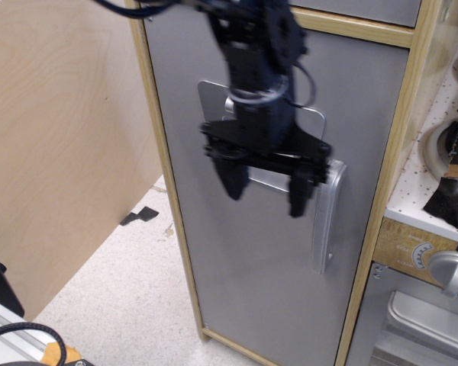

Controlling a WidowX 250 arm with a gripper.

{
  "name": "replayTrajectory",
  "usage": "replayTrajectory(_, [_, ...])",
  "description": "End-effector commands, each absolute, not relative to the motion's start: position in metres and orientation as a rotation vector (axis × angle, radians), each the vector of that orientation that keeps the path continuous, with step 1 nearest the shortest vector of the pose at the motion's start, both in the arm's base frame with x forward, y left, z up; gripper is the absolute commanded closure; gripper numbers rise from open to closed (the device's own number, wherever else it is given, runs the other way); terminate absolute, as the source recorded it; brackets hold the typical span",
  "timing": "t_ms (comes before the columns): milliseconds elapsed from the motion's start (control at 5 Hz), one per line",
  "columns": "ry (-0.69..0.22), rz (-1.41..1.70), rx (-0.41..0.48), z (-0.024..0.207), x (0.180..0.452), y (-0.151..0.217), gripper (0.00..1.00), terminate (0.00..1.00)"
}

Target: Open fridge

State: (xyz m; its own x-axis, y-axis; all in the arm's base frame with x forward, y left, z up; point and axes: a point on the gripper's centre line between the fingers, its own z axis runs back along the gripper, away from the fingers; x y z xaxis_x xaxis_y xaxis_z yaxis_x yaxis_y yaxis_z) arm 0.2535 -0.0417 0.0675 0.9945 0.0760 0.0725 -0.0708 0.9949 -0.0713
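The fridge [244, 259] is a tall cabinet with a light-wood frame and a matte grey door, which stands closed. Its silver dispenser panel [211, 99] is mostly hidden behind my arm. The curved silver vertical handle [326, 229] runs down the door's right side. My black gripper [266, 191] hangs in front of the door, open and empty, fingers pointing down. Its right finger [299, 191] is just left of the handle's upper part; I cannot tell if it touches.
A large plywood board [61, 152] leans at the left. The speckled floor [122, 297] lies below. To the right is a white pegboard shelf [443, 152] with dark items, a dial [422, 256], and the grey oven door with a round silver knob [452, 273].
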Motion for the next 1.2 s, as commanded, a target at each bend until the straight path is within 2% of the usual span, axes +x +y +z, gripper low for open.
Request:
replayTrajectory(0, [-0.207,0.048,-0.09,0.058,0.29,-0.068,0.0,0.0])
replayTrajectory(200, [-0.279,0.016,-0.083,0.048,0.321,-0.073,0.0,0.0])
replayTrajectory(400, [-0.297,0.002,-0.08,0.044,0.335,-0.068,0.0,0.0])
replayTrajectory(800, [-0.404,0.042,-0.073,0.021,0.337,-0.072,0.0,0.0])
replayTrajectory(1000, [-0.426,0.062,-0.078,0.01,0.333,-0.067,0.0,0.0])
